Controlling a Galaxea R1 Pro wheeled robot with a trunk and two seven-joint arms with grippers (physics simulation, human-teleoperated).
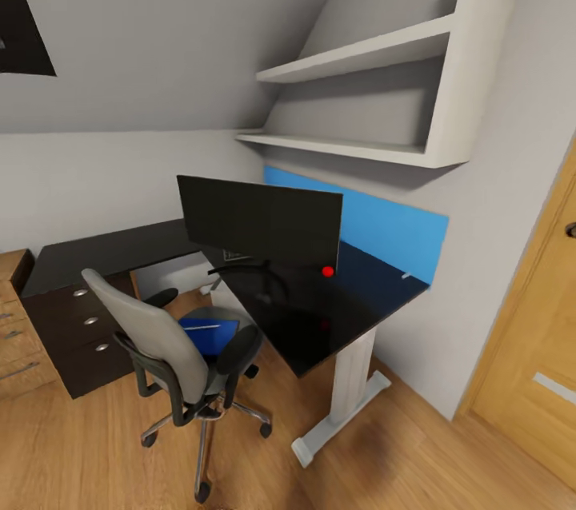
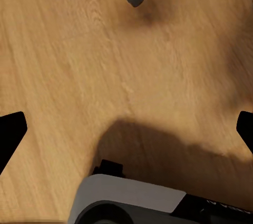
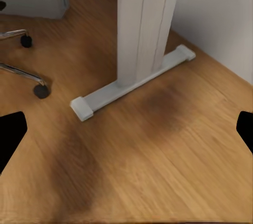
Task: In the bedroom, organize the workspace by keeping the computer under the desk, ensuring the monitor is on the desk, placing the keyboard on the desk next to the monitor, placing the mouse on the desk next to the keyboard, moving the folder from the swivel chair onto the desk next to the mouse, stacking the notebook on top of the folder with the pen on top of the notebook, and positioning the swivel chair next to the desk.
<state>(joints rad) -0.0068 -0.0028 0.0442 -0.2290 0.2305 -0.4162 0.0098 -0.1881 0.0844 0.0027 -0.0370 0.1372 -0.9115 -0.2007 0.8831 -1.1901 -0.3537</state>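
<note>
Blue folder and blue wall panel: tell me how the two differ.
The flat bright blue folder lies on the seat of the grey swivel chair; the lighter blue wall panel stands upright behind the glossy black desk. The folder is small and darker, partly hidden by the chair's back; the panel is long, spanning the desk's edge. Both are flat blue rectangles.

The desk [image 1: 336, 310] has a glossy black top and a white leg. The swivel chair [image 1: 160, 338] is grey, carrying a bright blue folder [image 1: 210, 332].

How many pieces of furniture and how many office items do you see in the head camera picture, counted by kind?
Desk: 1
Swivel chair: 1
Wall shelves: 2
Wooden drawer cabinet: 1
Monitor: 1
Blue folder: 1
Dark drawer unit: 1
Pen: 1
Total: at least 9
</note>
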